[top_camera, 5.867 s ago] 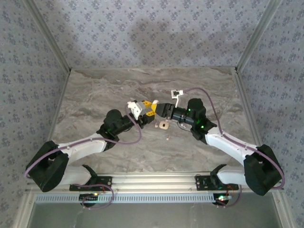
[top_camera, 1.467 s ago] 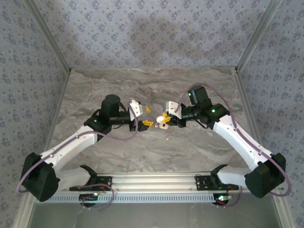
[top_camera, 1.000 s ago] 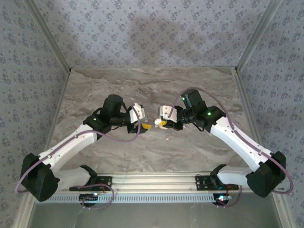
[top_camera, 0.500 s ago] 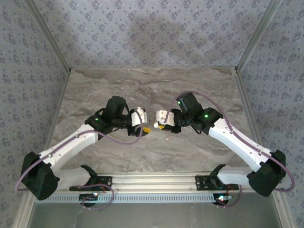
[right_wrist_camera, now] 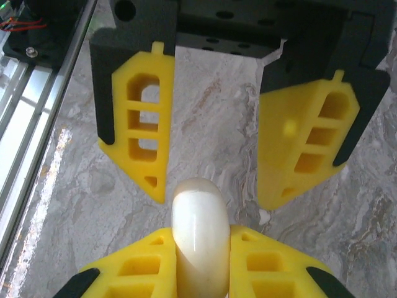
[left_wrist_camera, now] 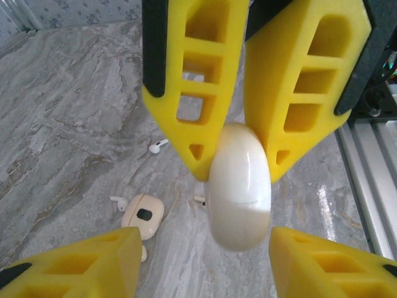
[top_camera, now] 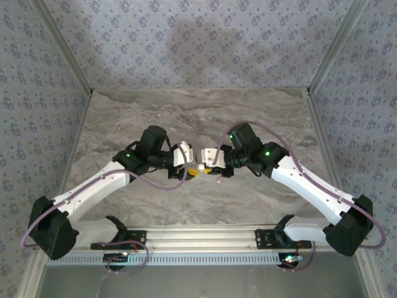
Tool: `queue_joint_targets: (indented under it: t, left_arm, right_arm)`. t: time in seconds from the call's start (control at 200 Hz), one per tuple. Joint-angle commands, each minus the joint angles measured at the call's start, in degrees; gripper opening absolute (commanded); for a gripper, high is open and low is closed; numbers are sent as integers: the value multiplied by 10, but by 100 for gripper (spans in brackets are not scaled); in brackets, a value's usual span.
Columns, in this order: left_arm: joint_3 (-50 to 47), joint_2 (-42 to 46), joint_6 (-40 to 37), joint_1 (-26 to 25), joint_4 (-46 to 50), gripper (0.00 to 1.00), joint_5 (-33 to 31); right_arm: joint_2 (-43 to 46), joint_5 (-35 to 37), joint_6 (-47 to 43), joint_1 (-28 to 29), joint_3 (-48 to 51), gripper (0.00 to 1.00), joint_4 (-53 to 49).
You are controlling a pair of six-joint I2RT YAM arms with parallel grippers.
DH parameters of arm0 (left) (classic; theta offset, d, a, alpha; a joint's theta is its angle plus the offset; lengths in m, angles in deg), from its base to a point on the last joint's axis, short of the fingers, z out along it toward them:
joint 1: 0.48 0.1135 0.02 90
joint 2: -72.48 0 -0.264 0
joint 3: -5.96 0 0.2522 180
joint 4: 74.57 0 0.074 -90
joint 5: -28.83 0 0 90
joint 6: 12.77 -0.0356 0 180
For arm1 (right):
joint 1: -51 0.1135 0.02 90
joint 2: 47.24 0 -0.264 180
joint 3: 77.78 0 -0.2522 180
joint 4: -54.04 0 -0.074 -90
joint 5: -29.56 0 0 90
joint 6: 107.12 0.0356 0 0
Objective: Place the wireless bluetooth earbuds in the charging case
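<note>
The left gripper point(right_wrist_camera: 216, 197) stands open. Its yellow fingers sit either side of the tip of a cream glossy pebble-shaped piece point(left_wrist_camera: 239, 192) without clamping it.

In the left wrist view, the small peach-tan rounded-square charging case point(left_wrist_camera: 142, 215) lies flat on the grey marbled table point(left_wrist_camera: 62, 112), low on the left, dark centre facing up. The tiny pale wireless earbuds point(left_wrist_camera: 158, 146) lie loose round it. One is just beside the case's left edge and one just below the case in that view. A third lies apart beyond it, its stem pointing up and to the right. Another is half hidden behind the cream piece.

They look feather-light, hard and slick, likely to skid or flip. I judge a pinch across the bulb, stem left free, to be the surest hold. The case looks light too and may slide unless steadied by its side walls.

Rightmost, the right gripper point(left_wrist_camera: 239, 175) is closed on the cream piece, which juts lengthwise past its fingertips toward the left gripper.
</note>
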Motion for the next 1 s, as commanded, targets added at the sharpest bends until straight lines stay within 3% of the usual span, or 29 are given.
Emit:
queue_joint_targets:
  t: [0.0,0.185,0.29,0.365,0.51,0.695,0.994]
  left_arm:
    - [24,-9,-3,-3,6,42,38]
    - [29,-10,-6,-3,16,27,43]
    - [23,-6,0,-1,6,21,42]
    - [2,2,19,7,-39,20,55]
    - [-32,14,63,26,-125,18,98]
    - [-38,18,84,34,-155,17,140]
    - [-45,24,98,35,-184,17,163]
  right_arm:
    - [-5,-15,-10,3,-14,18,16]
    - [-5,-14,-11,3,-14,18,16]
    - [11,-50,-14,-5,-2,24,8]
    - [36,-79,9,-28,28,37,45]
    - [86,-167,72,-94,102,48,136]
    - [106,-291,177,-171,154,53,245]
    - [58,-333,206,-162,119,54,247]
